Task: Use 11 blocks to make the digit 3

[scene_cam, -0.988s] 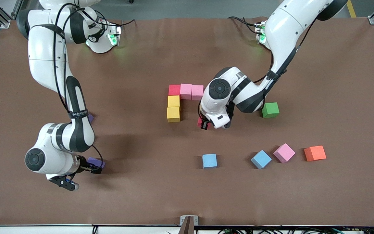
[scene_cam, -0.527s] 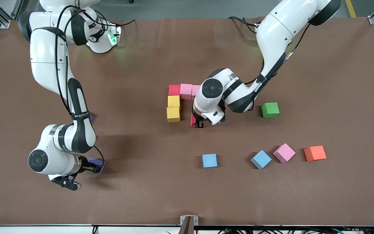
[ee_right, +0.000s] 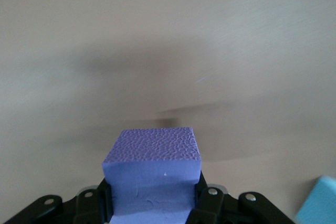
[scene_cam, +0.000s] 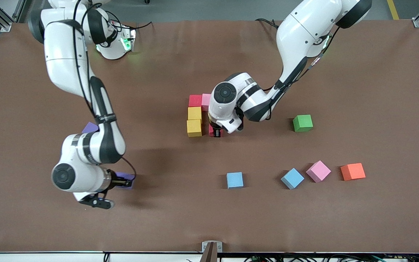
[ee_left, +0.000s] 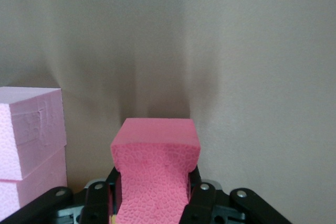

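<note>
The left gripper point(scene_cam: 216, 133) is carrying a red block point(ee_left: 156, 169), its fingers point(ee_left: 202, 195) pinching it on 2 sides. Over the last second it has been edging closer to the partial figure, and it is now hanging just beside the lower yellow block point(scene_cam: 194, 128). That figure is showing a red corner block point(scene_cam: 195, 100), a pink block point(scene_cam: 206, 102) partly hidden by the arm, and 2 yellow blocks in a column. The red block is probably starting the middle row of the 3.

The right gripper point(scene_cam: 120, 180), fingers clamped on a purple block point(ee_right: 152, 174), has been shifting toward the table's centre, likely bringing the next piece. Two blue blocks point(scene_cam: 234, 180) and a pink block point(scene_cam: 318, 171) are waiting nearer the camera; another purple block point(scene_cam: 90, 127) is lying beside the right arm.
</note>
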